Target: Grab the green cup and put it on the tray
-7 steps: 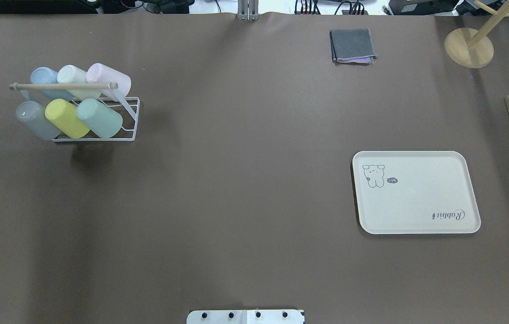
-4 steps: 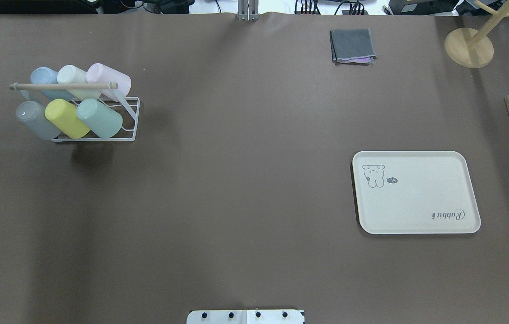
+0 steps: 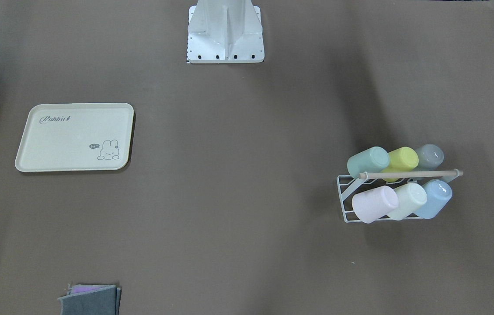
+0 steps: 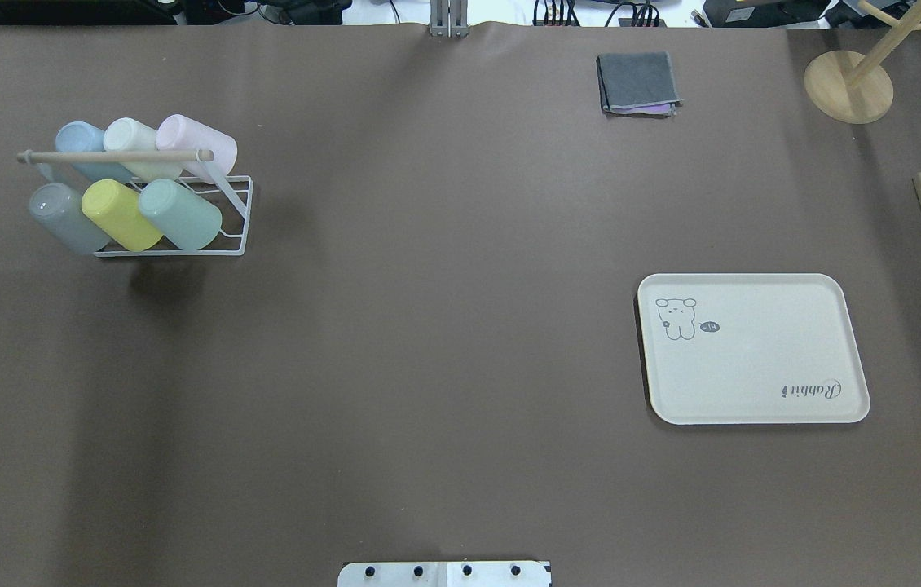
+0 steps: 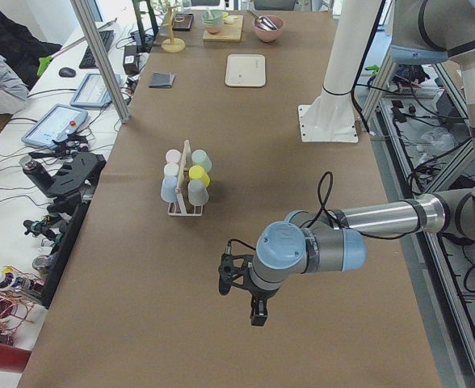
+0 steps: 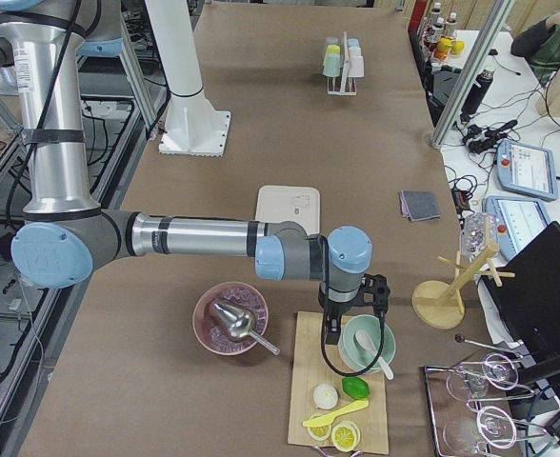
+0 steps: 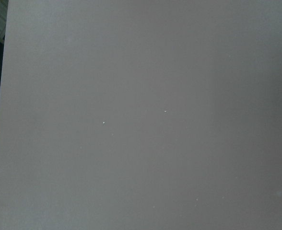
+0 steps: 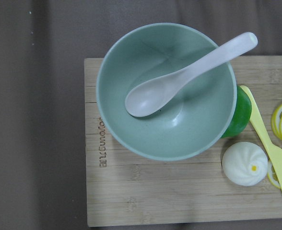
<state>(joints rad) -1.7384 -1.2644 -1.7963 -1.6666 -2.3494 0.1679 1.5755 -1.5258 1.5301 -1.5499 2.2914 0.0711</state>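
Note:
The green cup (image 4: 180, 214) lies tilted in a white wire rack (image 4: 236, 244) at the table's left, at the right end of the near row, beside a yellow-green cup (image 4: 121, 214). It also shows in the front-facing view (image 3: 368, 161). The cream tray (image 4: 754, 367) with the "Rabbit" script lies empty at the right; it also shows in the front-facing view (image 3: 67, 144). My left gripper (image 5: 258, 311) hangs over bare table beyond the rack. My right gripper (image 6: 332, 328) hangs over a wooden board near the tray. Both are open.
The rack also holds grey, blue, cream and pink cups under a wooden bar (image 4: 114, 156). A folded grey cloth (image 4: 638, 83) and a wooden stand (image 4: 848, 86) sit at the back. The wooden board (image 8: 155, 191) carries a green bowl (image 8: 189, 129) with a spoon, and food.

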